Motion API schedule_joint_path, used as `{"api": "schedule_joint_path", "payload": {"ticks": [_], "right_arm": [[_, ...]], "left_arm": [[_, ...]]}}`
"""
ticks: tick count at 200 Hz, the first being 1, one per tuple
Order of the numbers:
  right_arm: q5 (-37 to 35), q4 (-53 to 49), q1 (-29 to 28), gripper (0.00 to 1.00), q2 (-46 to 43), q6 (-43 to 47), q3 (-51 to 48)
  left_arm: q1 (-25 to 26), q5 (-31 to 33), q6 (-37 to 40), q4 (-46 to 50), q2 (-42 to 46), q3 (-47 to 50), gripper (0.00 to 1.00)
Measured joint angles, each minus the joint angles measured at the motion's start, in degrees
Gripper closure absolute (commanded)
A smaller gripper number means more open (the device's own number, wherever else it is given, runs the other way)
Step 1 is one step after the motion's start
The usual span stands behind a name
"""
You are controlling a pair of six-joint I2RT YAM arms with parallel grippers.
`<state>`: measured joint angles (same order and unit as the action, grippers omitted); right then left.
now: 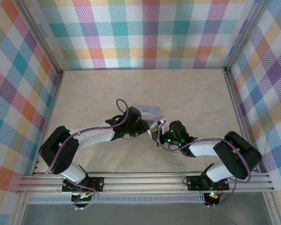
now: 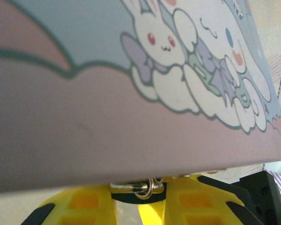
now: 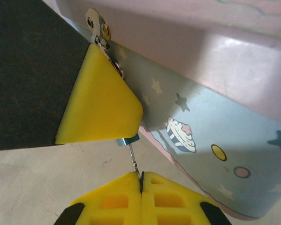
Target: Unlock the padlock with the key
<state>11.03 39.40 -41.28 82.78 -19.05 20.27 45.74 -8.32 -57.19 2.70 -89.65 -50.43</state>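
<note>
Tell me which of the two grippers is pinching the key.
The right gripper: its yellow fingers are shut on the thin key, which reaches up to the small blue padlock. The left gripper holds the padlock instead.

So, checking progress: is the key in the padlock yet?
In, apparently: the key runs from the shut right gripper straight up into the padlock. Whether it's unlocked, cannot tell.

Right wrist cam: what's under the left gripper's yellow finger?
A sliver of the blue padlock pokes out below the left finger, with the key running down into the shut right fingers. The rest of the padlock is covered by that finger.
</note>
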Motion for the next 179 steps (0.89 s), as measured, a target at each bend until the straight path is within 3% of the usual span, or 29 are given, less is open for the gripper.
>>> {"api": "schedule_joint_path", "payload": {"ticks": [179], "right_arm": [[0.15, -2.03, 0.0, 1.0, -1.7, -0.07, 0.02]], "left_arm": [[0.55, 0.68, -0.09, 0.2, 0.02, 0.09, 0.98]]}}
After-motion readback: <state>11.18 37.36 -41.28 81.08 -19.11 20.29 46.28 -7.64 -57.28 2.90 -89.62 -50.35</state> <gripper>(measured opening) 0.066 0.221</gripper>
